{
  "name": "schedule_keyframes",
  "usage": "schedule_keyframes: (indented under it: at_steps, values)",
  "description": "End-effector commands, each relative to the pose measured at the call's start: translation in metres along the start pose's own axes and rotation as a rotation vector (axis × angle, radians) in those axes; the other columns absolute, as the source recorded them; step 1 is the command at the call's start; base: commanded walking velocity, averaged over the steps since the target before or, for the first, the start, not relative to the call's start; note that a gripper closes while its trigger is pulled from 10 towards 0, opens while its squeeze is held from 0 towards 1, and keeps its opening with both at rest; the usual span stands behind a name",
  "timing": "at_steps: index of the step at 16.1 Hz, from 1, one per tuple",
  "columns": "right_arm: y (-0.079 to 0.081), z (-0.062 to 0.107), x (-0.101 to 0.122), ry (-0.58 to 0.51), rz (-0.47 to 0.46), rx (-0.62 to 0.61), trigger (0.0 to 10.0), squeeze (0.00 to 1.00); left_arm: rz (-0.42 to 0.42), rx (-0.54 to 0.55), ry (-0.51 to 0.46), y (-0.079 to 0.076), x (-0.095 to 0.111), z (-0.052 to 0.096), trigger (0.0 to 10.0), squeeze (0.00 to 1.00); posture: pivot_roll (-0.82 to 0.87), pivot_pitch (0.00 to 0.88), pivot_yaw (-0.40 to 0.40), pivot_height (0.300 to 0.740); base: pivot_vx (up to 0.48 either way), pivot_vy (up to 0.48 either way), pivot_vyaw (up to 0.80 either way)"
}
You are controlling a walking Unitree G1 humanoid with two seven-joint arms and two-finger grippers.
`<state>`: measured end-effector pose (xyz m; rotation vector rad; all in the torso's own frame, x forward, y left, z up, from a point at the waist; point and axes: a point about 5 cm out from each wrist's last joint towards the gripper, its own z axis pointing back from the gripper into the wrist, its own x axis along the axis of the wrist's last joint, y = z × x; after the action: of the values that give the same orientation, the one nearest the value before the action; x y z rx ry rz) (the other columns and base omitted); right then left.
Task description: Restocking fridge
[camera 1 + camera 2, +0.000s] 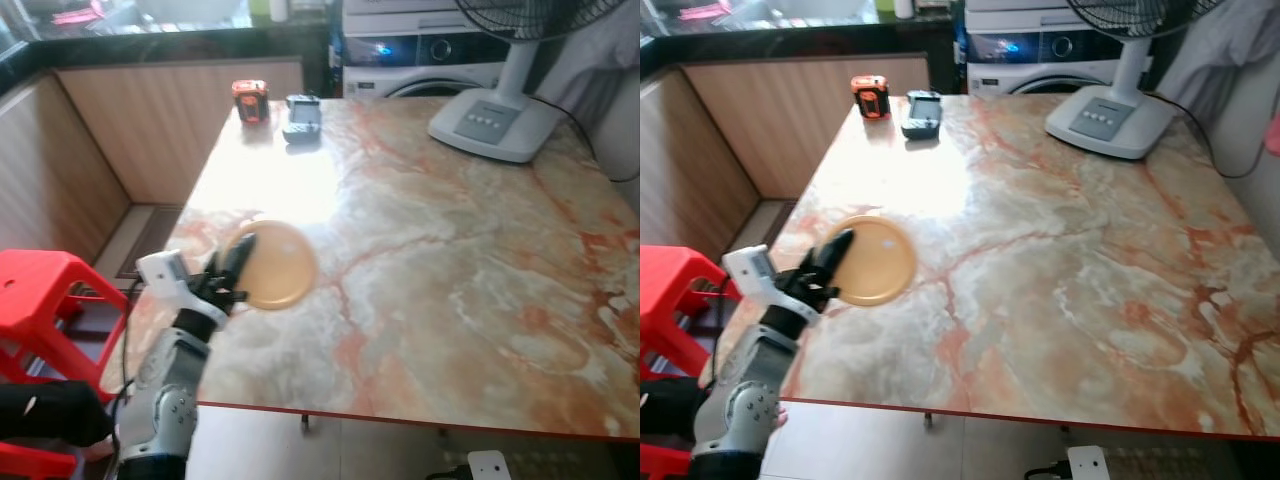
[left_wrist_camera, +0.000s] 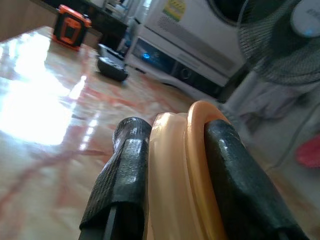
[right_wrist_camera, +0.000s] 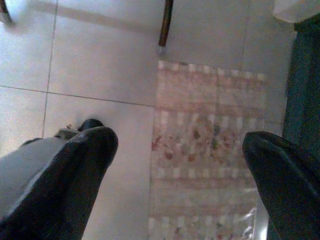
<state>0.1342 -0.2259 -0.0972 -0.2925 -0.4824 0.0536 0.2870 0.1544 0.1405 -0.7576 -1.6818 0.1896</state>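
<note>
My left gripper (image 1: 236, 262) is clamped on the orange plate's (image 1: 275, 262) rim, near the desk's (image 1: 450, 260) edge. My right gripper (image 3: 180, 165) hangs spread wide over the floor (image 3: 100, 65).

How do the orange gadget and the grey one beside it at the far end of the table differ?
The orange gadget is bright orange with black and stands taller; the grey gadget is dull grey-black, longer and lies lower. The orange one sits nearer the table's left edge, the grey one further in. Both rest at the far end, apart from the plate held in the left gripper.
</note>
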Motion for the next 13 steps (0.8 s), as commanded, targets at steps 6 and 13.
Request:
schedule_keyframes:
  at_steps: [6,13]
  values:
    - [0.005,0.002,-0.011,0.035,-0.07,0.004,10.0,0.0,0.051,0.022,0.021,-0.012,-0.009,0.0,10.0,0.0,0.09,0.0,0.082,0.74,0.0,0.0,0.0]
    - [0.013,0.003,-0.012,0.036,-0.113,0.015,10.0,0.0,0.029,0.028,0.058,-0.008,-0.005,0.001,10.0,0.0,0.09,0.0,0.109,0.74,0.0,0.069,0.0]
